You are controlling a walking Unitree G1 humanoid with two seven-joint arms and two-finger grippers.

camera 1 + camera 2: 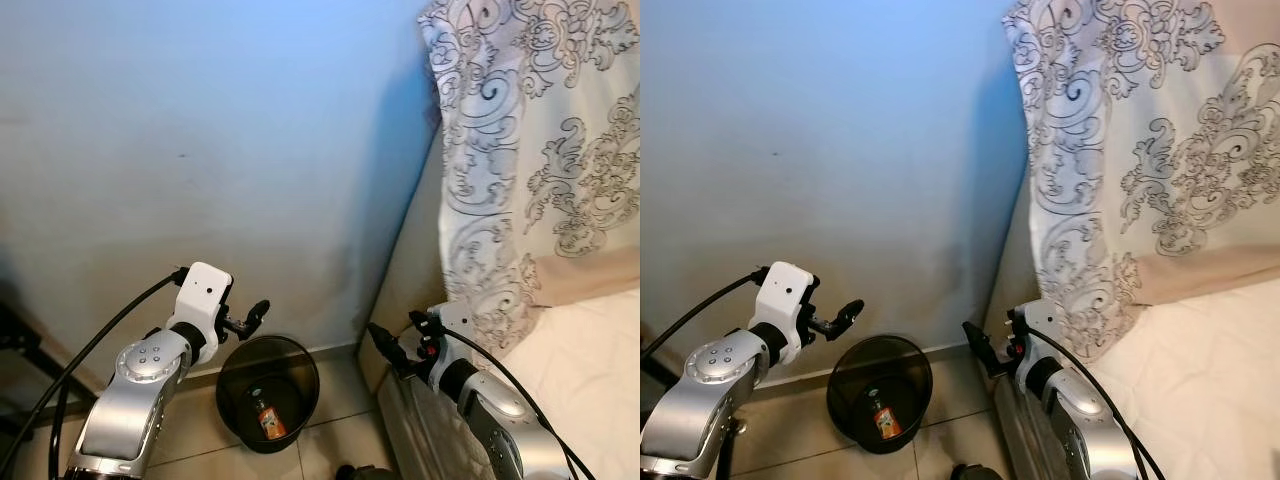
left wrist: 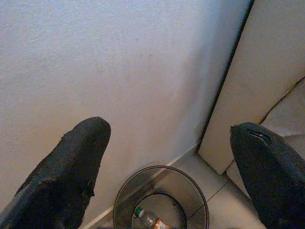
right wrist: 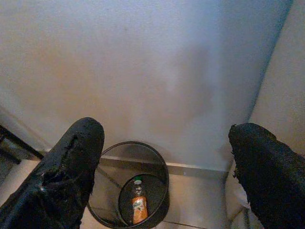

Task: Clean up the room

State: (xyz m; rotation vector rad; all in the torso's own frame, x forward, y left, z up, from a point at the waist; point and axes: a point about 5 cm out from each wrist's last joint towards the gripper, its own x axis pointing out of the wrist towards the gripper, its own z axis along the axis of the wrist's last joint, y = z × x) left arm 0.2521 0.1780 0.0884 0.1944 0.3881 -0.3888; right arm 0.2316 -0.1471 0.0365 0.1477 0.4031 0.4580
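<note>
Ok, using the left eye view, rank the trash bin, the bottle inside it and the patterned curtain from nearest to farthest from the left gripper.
1. Trash bin: its rim sits just below the left gripper.
2. Bottle: lower down, at the bin's bottom.
3. Patterned curtain: far across on the robot's right, above the bed.

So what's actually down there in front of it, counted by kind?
Bins: 1, a black mesh bin on the floor by the wall.
Bottles: 1, an orange-labelled bottle lying inside the bin.
Beds: 1, a bed on the robot's right.
Grippers: 2, left gripper and right gripper, both open and holding nothing.
Total: 5.
</note>
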